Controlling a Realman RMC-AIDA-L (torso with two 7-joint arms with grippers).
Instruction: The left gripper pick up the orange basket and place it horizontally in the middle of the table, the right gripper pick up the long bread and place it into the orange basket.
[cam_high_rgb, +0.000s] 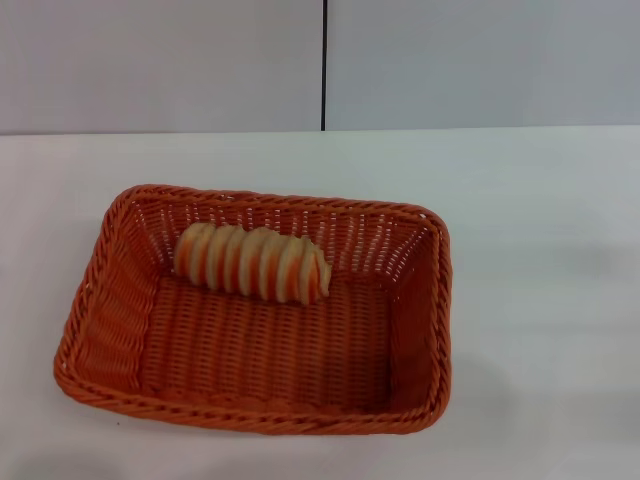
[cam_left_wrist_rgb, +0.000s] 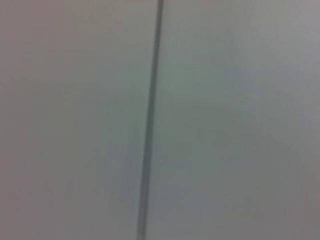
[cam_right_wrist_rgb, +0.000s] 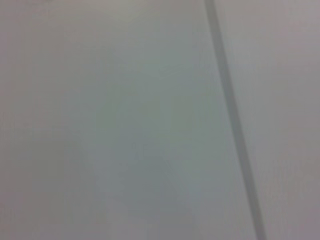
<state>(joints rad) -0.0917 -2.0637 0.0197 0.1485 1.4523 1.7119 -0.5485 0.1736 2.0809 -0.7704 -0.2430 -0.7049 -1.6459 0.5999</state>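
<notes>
Head view: long bread (cam_high_rgb: 253, 263) inside orange basket (cam_high_rgb: 110, 330); arms unseen.

No arm, wrist or gripper shows in head view; both are out of frame. L wrist cam and R wrist cam show no fingers of their own, nor the other arm's. Both wrist cams face a plain grey surface w/ one dark seam line, so neither gripper's pose nor its finger state can be told from any view.
</notes>
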